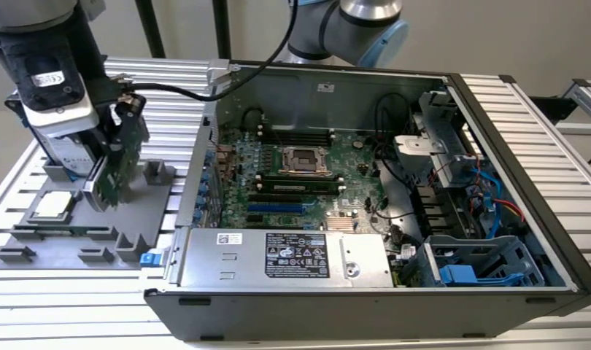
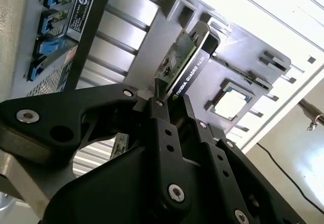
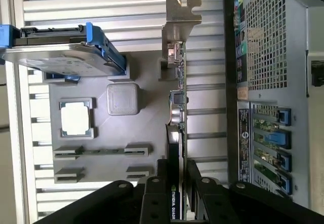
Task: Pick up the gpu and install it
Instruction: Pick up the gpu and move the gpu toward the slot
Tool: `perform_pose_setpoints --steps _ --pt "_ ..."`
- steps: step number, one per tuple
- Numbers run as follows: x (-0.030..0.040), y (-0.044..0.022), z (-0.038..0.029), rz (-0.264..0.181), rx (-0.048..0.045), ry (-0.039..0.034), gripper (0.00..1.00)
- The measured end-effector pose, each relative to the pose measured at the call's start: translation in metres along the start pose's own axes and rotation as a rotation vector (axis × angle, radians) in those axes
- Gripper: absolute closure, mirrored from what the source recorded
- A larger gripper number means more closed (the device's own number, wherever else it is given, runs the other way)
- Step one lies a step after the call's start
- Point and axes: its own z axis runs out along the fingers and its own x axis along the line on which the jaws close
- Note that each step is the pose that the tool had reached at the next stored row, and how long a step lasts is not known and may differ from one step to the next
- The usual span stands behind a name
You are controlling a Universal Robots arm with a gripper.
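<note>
Ribbed silver aluminium-profile table (image 1: 71, 306) is carrying everything. A plain pale wall (image 1: 529, 36) is running behind its far side.

An open dark metal computer case (image 1: 354, 313) is lying on its side at the exterior view's right. Its green motherboard (image 1: 276, 186) is facing up. A boxy silver power supply (image 1: 276, 259) is sitting along the near edge, with a grey-blue plastic drive cage (image 1: 481, 255) at near right.

A flat matte grey plastic parts tray (image 1: 71, 244) with moulded slots is sitting at the exterior view's left, just beside the case. A small square silver CPU chip (image 1: 54, 205) is lying flat in its tray pocket. In the first wrist view, a silver hard drive with blue rails (image 3: 61, 57) is sitting raised at one tray end. A rounded grey square block (image 3: 123, 99) is sitting near the chip.

The black jointed-finger gripper (image 1: 120, 149) is hanging over the tray's right part, pinching the gpu (image 1: 115, 179). It's a thin rectangular card with green circuit board on one face and a glossy black cover on the other. In both wrist views the fingers (image 2: 158, 115) are pressing on the two faces at one end. The card is standing on edge, slightly tilted in the exterior view. In the first wrist view its silver metal bracket (image 3: 178, 16) is showing at the end farthest from the fingers.

The card's lower edge is hanging well above the tray. The card is outside the case, well apart from the motherboard.
</note>
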Motion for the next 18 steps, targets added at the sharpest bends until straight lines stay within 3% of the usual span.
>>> perform_pose_setpoints --steps 10,18 --pt "0.0001 0.0006 -0.0169 -0.008 0.0002 0.0003 1.00" --pt "0.0001 0.0007 -0.0197 -0.009 0.0001 0.0003 1.00"
